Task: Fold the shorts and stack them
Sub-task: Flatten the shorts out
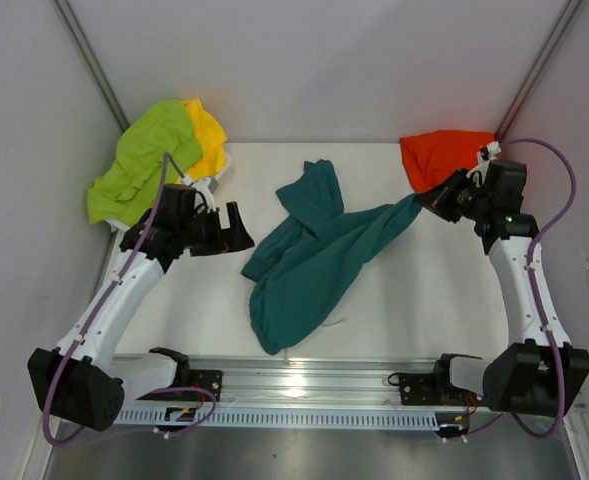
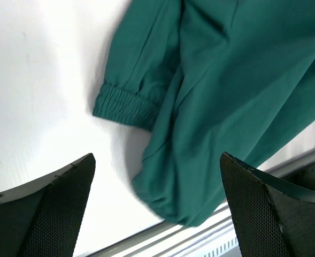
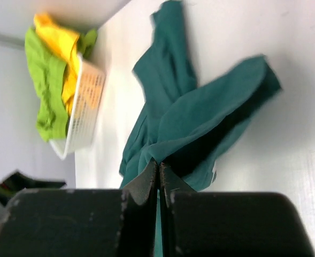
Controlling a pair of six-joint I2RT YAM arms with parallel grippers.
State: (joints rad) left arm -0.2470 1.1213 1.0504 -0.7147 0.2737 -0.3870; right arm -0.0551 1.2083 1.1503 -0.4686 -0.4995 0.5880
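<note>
1. Your right end effector (image 1: pixel 421 203) is clenched on a corner of the teal shorts (image 1: pixel 309 260), which trail away from it.
2. Your left end effector (image 1: pixel 239 232) is released, with the shorts just ahead of it.
3. Likely next: grasp there and spread them flat for folding.

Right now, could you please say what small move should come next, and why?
Probably lower the open left gripper onto the elastic hem of the teal fabric shorts: the right gripper pinches their other end, so two grips could spread them flat.
</note>
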